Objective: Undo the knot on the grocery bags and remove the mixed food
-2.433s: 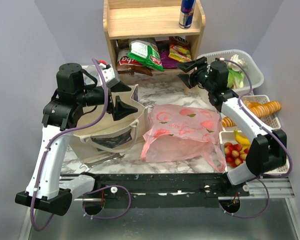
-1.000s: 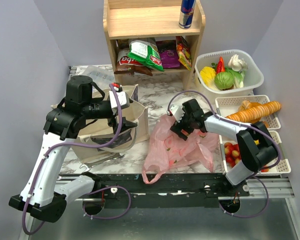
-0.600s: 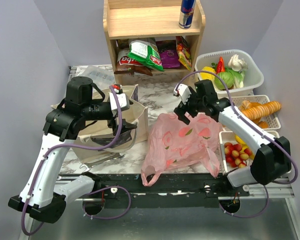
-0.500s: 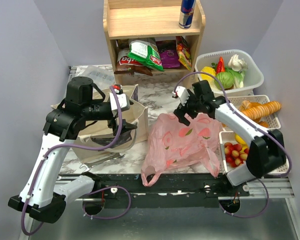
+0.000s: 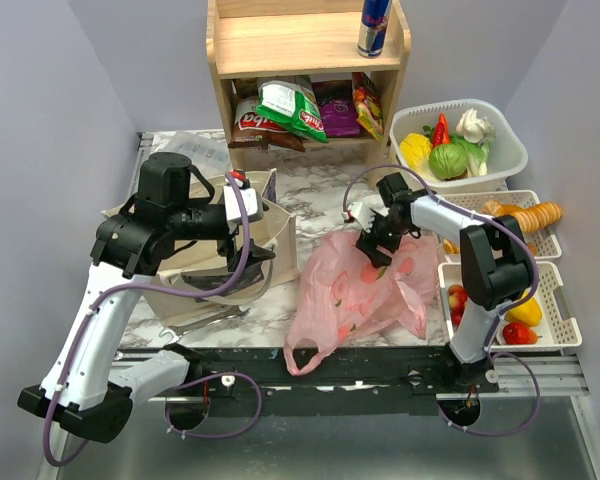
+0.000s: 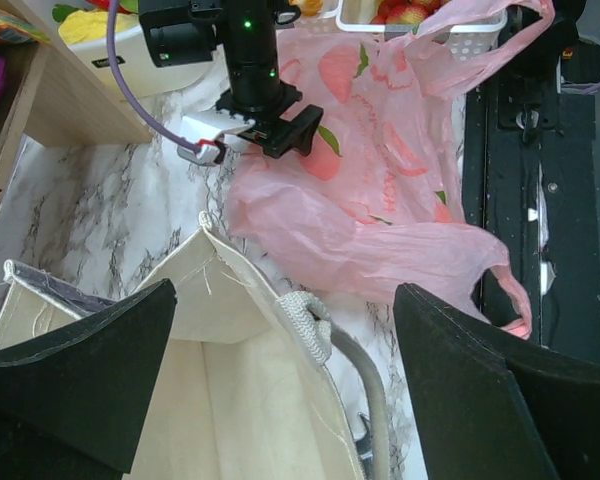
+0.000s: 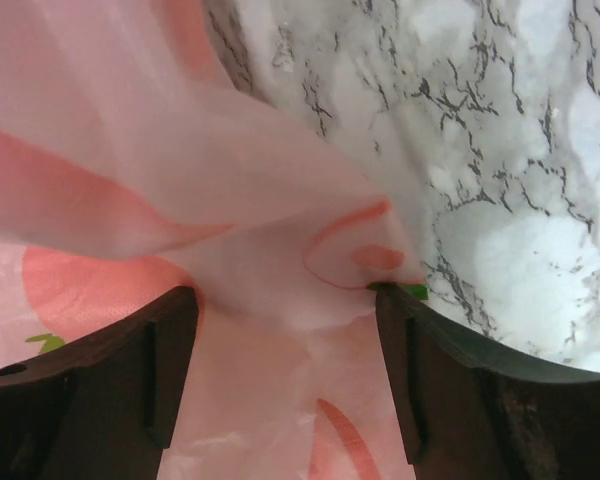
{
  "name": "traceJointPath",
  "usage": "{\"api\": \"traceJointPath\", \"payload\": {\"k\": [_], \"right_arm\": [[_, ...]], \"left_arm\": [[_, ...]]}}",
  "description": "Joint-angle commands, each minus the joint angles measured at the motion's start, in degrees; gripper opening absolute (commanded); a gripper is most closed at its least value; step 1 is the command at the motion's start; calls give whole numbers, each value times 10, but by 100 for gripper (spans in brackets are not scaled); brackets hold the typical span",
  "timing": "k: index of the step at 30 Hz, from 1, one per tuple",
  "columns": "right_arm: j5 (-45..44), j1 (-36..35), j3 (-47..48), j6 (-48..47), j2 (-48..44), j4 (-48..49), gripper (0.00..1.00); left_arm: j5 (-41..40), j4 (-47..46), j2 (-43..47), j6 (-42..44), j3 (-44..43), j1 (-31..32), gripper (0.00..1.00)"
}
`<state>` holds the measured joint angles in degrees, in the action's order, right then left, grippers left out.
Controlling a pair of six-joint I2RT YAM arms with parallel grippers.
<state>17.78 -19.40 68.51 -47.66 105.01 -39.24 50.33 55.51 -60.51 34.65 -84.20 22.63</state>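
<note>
The pink grocery bag (image 5: 355,295) lies slumped on the marble, one handle loop (image 5: 298,355) trailing toward the near edge. My right gripper (image 5: 376,242) presses down on the bag's far part. In the right wrist view its fingers (image 7: 130,385) stand apart, open, with thin pink film (image 7: 280,330) across the gap. My left gripper (image 5: 245,238) hangs open over the beige canvas tote (image 5: 215,265), straddling its rim and grey handle (image 6: 325,335). No knot shows. Food such as a red pepper (image 5: 440,130), a green round fruit (image 5: 447,160) and a mushroom (image 5: 472,123) sits in a white basket (image 5: 510,155).
A wooden shelf (image 5: 300,55) at the back holds a drink can (image 5: 373,25), a green-and-white snack bag (image 5: 292,108) and a brown chip bag (image 5: 248,125). White trays (image 5: 565,330) with bread and small fruit line the right edge. The black rail (image 5: 340,365) runs along the near edge.
My right gripper came down from near the shelf onto the pink bag, and its jaws widened a little. The bag has slumped lower. The left arm barely moved.
</note>
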Motion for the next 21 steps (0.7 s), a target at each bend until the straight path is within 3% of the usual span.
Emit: {"api": "traceJointPath", "payload": {"k": [1,4,5,14,21], "right_arm": [[17,-1,-8,-17,1,-12,64],[14,-1,-19,-7,-41,-2,22],[11,-1,-21,-2,-65,3,3],[37,-1,-33,75,-380,81,1],[96,-1,-12,122,-548,130,1]], "left_arm": [[-5,-11,-1,-6,-8,3,92],[-8,-33,4,-35,-1,3,92],[-9,-40,5,-44,-1,4,92],[-11,-95,-9,-95,-59,19,94],[-29,-124,-45,-66,-129,53,98]]}}
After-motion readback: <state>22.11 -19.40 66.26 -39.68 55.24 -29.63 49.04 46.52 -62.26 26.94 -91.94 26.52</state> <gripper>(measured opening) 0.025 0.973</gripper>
